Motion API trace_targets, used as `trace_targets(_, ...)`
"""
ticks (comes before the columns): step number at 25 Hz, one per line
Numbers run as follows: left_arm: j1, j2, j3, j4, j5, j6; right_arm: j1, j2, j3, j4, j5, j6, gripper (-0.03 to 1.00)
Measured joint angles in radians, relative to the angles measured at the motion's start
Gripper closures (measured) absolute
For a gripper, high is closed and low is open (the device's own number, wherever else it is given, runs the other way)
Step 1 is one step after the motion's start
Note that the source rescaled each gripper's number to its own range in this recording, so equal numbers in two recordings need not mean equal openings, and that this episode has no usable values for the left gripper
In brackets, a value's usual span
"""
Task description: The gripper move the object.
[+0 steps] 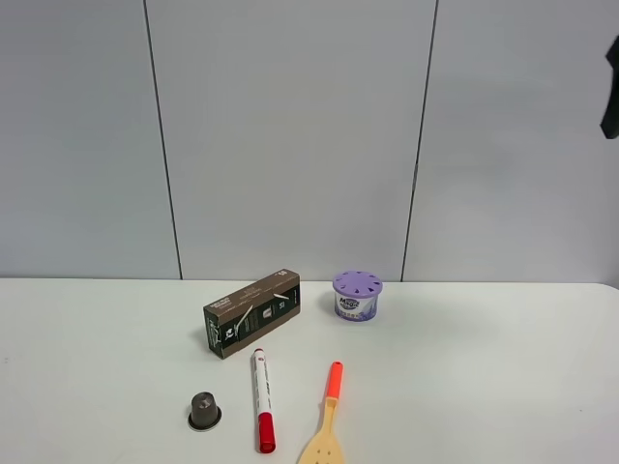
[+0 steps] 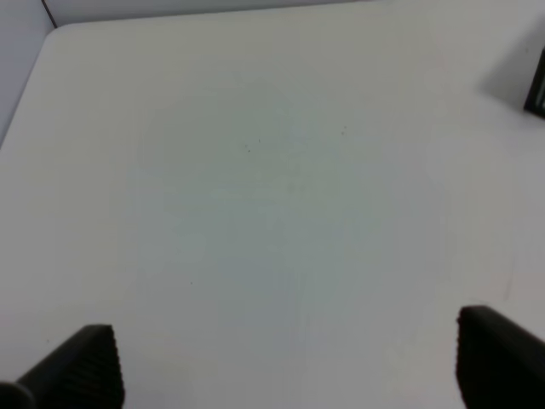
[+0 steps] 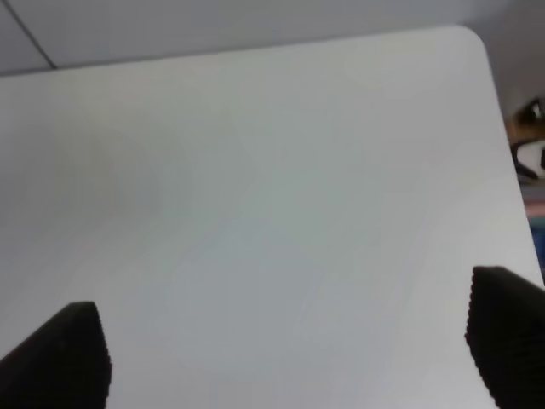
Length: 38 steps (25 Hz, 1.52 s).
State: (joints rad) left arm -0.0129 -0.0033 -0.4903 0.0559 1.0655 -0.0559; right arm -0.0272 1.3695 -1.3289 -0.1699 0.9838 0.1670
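So we start on the left: our left gripper [image 2: 285, 366] is spread wide with nothing between its fingers, and its wrist view shows mostly bare white table [image 2: 255, 170], with the corner of something dark at the upper right edge; from the high camera we cannot see this arm at all.

Moving toward the middle, a small dark capsule [image 1: 204, 411] sits just left of the marker pen [image 1: 262, 400]. The pen lies flat near the front edge of the table, its long axis running almost straight front to back, red cap toward us and white barrel pointing at the dark box [image 1: 252, 312] behind it. Just right of it lies the orange-handled spatula [image 1: 327, 418], roughly parallel and apart from it; the purple tub [image 1: 357, 295] stands farther back.

On the right, our right gripper [image 3: 285, 354] is also fully released and empty, over bare table near a rounded corner. Neither wrist view shows the pen, so we cannot tell which arm is nearer. We judge either would need to close across the barrel, fingers set side to side.
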Motion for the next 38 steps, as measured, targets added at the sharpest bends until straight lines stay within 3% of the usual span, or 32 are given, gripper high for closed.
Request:
trace_targets(6, 0.000, 0.000, 0.000, 0.001, 0.000, 0.000, -0.065, -0.176, 0.198, 0.029, -0.049, -0.031, -0.03)
trace_targets(14, 0.000, 0.000, 0.000, 0.001, 0.000, 0.000, -0.072, -0.480, 0.404, 0.048, -0.073, -0.031, -0.03)
trace_targets(29, 0.000, 0.000, 0.000, 0.001, 0.000, 0.000, -0.075, -0.935, 0.713, 0.053, 0.020, -0.028, -0.03)
trace_targets(38, 0.000, 0.000, 0.000, 0.001, 0.000, 0.000, -0.075, -1.097, 0.768, 0.079, 0.046, -0.031, -0.03)
